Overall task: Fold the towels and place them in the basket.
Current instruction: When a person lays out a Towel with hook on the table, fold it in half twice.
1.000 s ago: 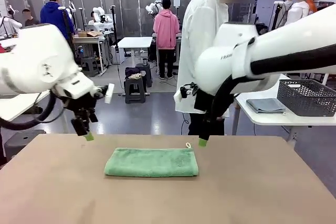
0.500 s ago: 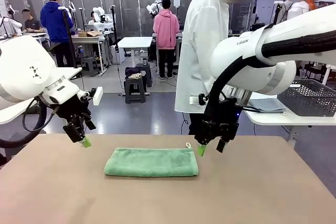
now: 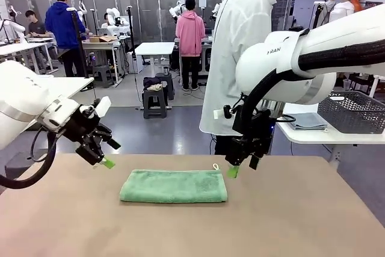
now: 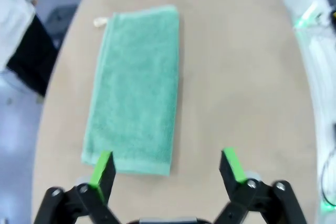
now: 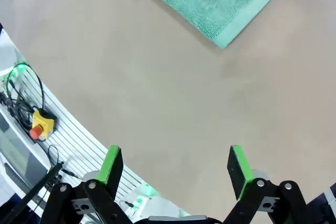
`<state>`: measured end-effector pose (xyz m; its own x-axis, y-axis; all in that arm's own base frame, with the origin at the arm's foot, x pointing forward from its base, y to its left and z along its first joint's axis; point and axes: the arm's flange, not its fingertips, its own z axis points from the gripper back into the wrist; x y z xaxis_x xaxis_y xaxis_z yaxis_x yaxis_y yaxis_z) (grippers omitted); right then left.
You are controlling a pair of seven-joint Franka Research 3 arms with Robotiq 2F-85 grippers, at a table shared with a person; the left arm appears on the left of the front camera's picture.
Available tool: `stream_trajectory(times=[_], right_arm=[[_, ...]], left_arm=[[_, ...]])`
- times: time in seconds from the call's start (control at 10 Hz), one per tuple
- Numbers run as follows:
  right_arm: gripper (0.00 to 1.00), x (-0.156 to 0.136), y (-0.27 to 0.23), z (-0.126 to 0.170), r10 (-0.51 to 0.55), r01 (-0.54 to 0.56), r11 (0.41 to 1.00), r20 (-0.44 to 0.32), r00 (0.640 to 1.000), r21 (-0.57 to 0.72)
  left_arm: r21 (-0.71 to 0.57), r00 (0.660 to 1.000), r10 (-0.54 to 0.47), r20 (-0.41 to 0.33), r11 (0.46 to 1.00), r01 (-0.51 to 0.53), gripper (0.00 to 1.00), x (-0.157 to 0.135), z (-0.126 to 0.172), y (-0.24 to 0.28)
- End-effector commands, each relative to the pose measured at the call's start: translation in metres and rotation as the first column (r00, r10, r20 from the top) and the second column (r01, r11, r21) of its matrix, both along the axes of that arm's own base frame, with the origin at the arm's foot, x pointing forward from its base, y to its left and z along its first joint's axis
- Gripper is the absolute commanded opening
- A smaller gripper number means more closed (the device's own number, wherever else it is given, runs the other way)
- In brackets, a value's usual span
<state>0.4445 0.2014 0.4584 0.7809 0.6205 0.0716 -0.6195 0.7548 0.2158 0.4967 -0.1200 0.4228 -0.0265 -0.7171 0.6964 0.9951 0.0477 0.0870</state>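
One mint green towel (image 3: 173,186) flat on tabletop (image 3: 289,221), between two pincers: left pincer (image 3: 108,162) off left end, right pincer (image 3: 233,171) just by right end, both released, empty.

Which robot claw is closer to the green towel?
The right one, as far as the front view shows. The right gripper hangs just off the green towel's right end, beside its loop. The left gripper hovers off the left end, with a wider gap.

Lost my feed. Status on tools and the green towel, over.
Left tool open, right tool open, both empty. Mint green terry-cloth towel flat on brown table between them. Nothing blocking it.
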Motion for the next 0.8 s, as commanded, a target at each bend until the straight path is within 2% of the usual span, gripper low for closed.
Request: stream_trajectory(times=[0.0,0.1,0.2,0.5,0.6,0.7], right_arm=[[1.00,-0.004,0.014,-0.010,-0.180,0.181,0.982,-0.025,0.983,0.052],[1.00,-0.005,0.017,-0.011,-0.291,0.297,0.949,-0.069,0.954,0.102],[1.00,-0.006,0.018,-0.014,-0.384,0.390,0.910,-0.070,0.921,0.141],[1.00,-0.002,0.022,-0.025,-0.526,0.537,0.820,-0.108,0.844,0.197],[1.00,-0.001,0.025,-0.029,-0.571,0.574,0.787,-0.087,0.816,0.226],[1.00,0.002,0.028,-0.031,-0.620,0.609,0.758,-0.031,0.784,0.232]], left_arm=[[-0.104,0.998,-0.054,-0.031,0.993,0.050,1.00,0.004,-0.017,0.017],[-0.125,0.998,-0.052,-0.041,0.991,0.047,1.00,0.004,-0.020,0.022],[-0.137,0.997,-0.050,-0.051,0.990,0.042,1.00,0.005,-0.023,0.026],[-0.168,0.997,-0.026,-0.076,0.986,0.013,1.00,0.006,-0.026,0.035],[-0.182,0.997,-0.026,-0.078,0.983,0.012,1.00,0.007,-0.027,0.036],[-0.189,0.996,-0.025,-0.084,0.982,0.008,1.00,0.010,-0.028,0.037]])
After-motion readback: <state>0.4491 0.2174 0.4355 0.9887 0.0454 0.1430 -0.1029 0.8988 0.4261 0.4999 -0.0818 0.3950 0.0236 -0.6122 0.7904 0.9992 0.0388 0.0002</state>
